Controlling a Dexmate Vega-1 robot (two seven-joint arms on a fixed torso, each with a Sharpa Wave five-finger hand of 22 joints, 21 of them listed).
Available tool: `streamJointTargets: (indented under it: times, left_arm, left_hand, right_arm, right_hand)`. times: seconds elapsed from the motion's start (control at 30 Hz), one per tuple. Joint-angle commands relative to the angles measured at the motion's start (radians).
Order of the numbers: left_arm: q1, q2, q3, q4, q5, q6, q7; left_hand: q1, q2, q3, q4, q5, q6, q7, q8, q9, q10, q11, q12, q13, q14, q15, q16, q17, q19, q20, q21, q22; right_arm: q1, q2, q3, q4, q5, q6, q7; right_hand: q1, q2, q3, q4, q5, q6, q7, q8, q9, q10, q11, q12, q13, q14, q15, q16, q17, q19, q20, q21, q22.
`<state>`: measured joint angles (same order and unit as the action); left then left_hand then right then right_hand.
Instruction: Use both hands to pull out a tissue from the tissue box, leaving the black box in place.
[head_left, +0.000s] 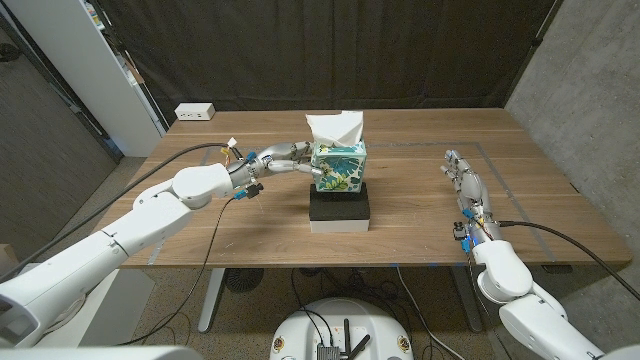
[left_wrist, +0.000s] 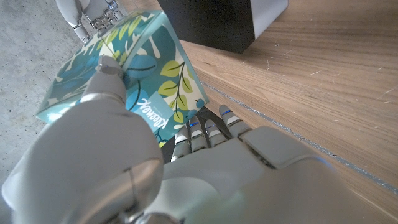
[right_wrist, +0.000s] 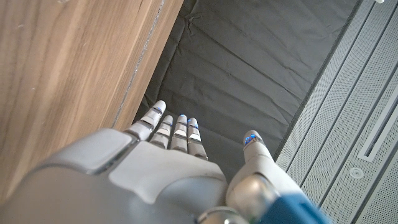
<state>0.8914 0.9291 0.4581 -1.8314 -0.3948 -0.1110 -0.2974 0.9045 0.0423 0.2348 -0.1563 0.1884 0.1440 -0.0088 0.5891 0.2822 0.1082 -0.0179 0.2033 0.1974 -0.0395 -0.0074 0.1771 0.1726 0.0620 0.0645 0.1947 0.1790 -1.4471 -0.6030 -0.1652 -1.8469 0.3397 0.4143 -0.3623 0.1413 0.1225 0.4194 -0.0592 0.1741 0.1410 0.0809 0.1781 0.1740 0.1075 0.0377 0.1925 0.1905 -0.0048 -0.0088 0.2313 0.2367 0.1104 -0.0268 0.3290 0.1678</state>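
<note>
Your left hand grips the tissue box in the air above the black box, bracing it. Your right hand, well right of it, waits with fingers extended, empty; bring it to the tissue.

the wooden table carries a black box near its middle, and that box seems to sit on a white base that touches the wood. the tissue box is held in the air above the black box, not on the table itself. a white power strip lies at the far left corner, well apart from the black box. thin tape lines mark the wood to the right of the black box. the right hand is raised over the table inside those lines, well apart from the black box; it does not touch the wood.
</note>
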Motion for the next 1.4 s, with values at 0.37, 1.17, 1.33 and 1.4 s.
streamJointTargets:
  times: [0.37, 1.17, 1.33, 1.4]
  left_arm:
    - [-0.018, 0.002, 0.017, -0.007, 0.052, 0.026, 0.016]
    - [-0.038, -0.014, 0.04, -0.005, 0.077, 0.035, 0.007]
    - [-0.041, -0.018, 0.044, -0.006, 0.079, 0.044, 0.008]
    - [-0.04, -0.017, 0.044, -0.014, 0.083, 0.046, 0.013]
  left_hand:
    - [-0.011, 0.0, 0.006, 0.0, -0.001, -0.002, -0.005, 0.248, 0.345, -0.008, -0.001, -0.003, 0.002, -0.015, 0.002, 0.0, 0.0, -0.009, 0.002, 0.001, 0.001]
    - [-0.016, 0.003, 0.007, 0.0, 0.0, -0.012, -0.001, 0.266, 0.365, -0.013, 0.006, -0.002, 0.003, -0.022, 0.008, 0.0, 0.0, -0.012, 0.001, 0.002, 0.001]
    - [-0.016, 0.004, 0.008, 0.0, 0.0, -0.012, -0.001, 0.27, 0.369, -0.014, 0.007, -0.002, 0.003, -0.023, 0.009, 0.001, 0.0, -0.012, 0.002, 0.002, 0.001]
    - [-0.016, 0.004, 0.008, -0.001, 0.0, -0.013, -0.001, 0.272, 0.37, -0.014, 0.007, -0.002, 0.003, -0.024, 0.009, 0.0, 0.0, -0.012, 0.002, 0.002, 0.001]
  right_arm:
    - [-0.025, -0.004, 0.042, -0.058, 0.016, -0.035, 0.012]
    - [-0.108, -0.047, 0.161, -0.248, 0.05, -0.131, 0.042]
    - [-0.12, -0.052, 0.184, -0.278, 0.068, -0.153, 0.061]
    - [-0.132, -0.062, 0.2, -0.299, 0.073, -0.164, 0.073]
  right_hand:
    - [-0.004, 0.039, 0.002, 0.007, 0.005, 0.003, 0.011, 0.008, 0.002, 0.006, 0.003, 0.004, 0.001, -0.004, 0.005, 0.0, -0.001, 0.015, 0.002, -0.008, 0.004]
    - [-0.005, 0.045, 0.007, 0.013, 0.006, -0.019, 0.017, 0.002, 0.002, -0.012, 0.007, -0.002, 0.001, -0.017, 0.016, -0.005, -0.002, 0.013, 0.004, -0.024, 0.003]
    - [-0.004, 0.049, 0.01, 0.015, 0.006, -0.02, 0.014, 0.002, 0.002, -0.014, 0.006, -0.003, 0.0, -0.018, 0.014, -0.005, -0.002, 0.013, 0.001, -0.027, 0.004]
    - [-0.004, 0.049, 0.011, 0.016, 0.006, -0.022, 0.015, 0.002, 0.002, -0.015, 0.006, -0.003, 0.0, -0.021, 0.013, -0.006, -0.002, 0.013, 0.002, -0.029, 0.004]
